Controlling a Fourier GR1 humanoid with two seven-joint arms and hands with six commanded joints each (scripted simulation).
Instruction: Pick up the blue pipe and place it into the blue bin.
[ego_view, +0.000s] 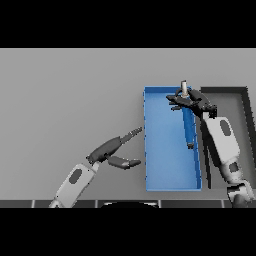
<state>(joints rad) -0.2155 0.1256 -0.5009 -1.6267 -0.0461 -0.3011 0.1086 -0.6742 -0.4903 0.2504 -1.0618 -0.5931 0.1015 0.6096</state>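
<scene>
Beside blue bin (170, 170): dark tray (235, 95).

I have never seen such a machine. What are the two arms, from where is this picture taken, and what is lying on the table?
This is a humanoid robot with two white and grey arms, each ending in a dark hand. The picture is taken from its head, looking down at the grey table. On the table lies a blue bin, with a dark bin beside it on the right. The right hand is over the blue bin's far end, its fingers curled round a blue pipe with a pale end. The pipe hangs inside the bin's outline. The left hand is open beside the bin, holding nothing.
</scene>
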